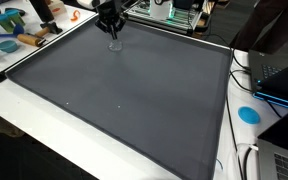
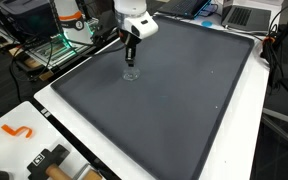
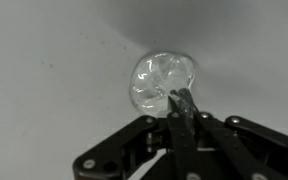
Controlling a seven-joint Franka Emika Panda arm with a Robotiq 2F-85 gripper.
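**Gripper at the rim of a small clear glass on the grey mat**

In an exterior view, the gripper [image 1: 112,30] hangs at the top of the frame, left of centre. It points straight down over the far edge of the grey mat [image 1: 134,100]. The clear glass [image 1: 114,43] stands upright on the mat directly below it, so close that glass and fingertips seem to meet. A blue disc [image 1: 248,113] lies on the white table at the right of the frame, well apart from both.

In an exterior view from the opposite end, the gripper [image 2: 131,55] sits in the upper middle of the frame. The glass [image 2: 131,72] is just beneath it, near the mat's [image 2: 174,110] upper left border. An orange hook [image 2: 19,131] rests on the white surface at the lower left, far from the glass.

In the wrist view, the glass [image 3: 162,80] is seen from above, slightly right of the frame's centre. The gripper [image 3: 179,100] comes up from the bottom edge. Its fingers [image 3: 182,125] are close together but slightly open, and the tips end at the lower right of the rim. Whether the glass wall is caught between them cannot be told.
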